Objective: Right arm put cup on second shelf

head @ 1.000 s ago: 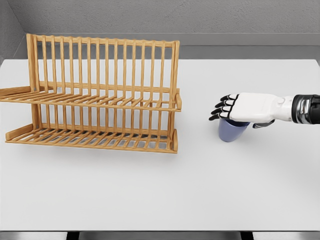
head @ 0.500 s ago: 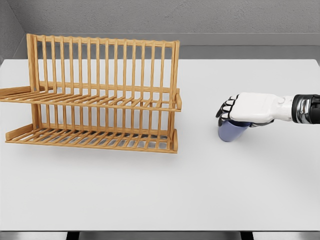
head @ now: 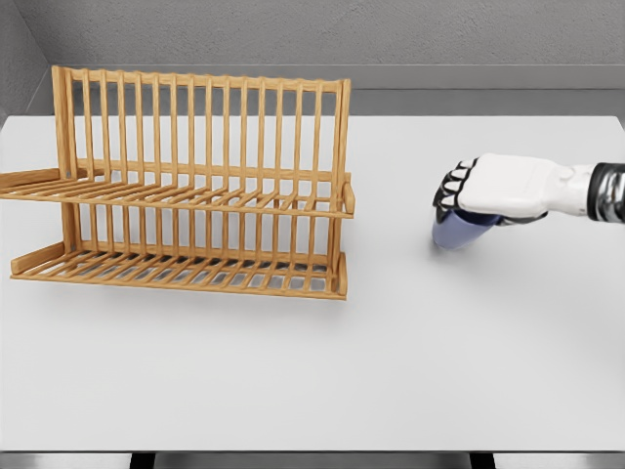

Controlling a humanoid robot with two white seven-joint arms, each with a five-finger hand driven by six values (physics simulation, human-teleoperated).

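A blue cup [head: 457,233] hangs just above the white table [head: 391,371] at the right, its lower part showing under my right hand [head: 459,200]. That hand's fingers are curled around the cup's top from above, and its white arm comes in from the right edge. A small shadow lies on the table beneath the cup. The wooden two-tier dish rack [head: 186,186] stands at the left, with its upper shelf [head: 195,200] and lower shelf [head: 186,269] both bare. The cup's rim is hidden by the hand. My left arm does not show.
A grey wall runs behind the table's far edge. The rack's tall back slats rise above the upper shelf. A wide stretch of table lies between the rack's right end and the cup.
The right hand's fingers closed from spread to curled over the cup. The hand then rose and shifted slightly right, lifting the cup off the table.
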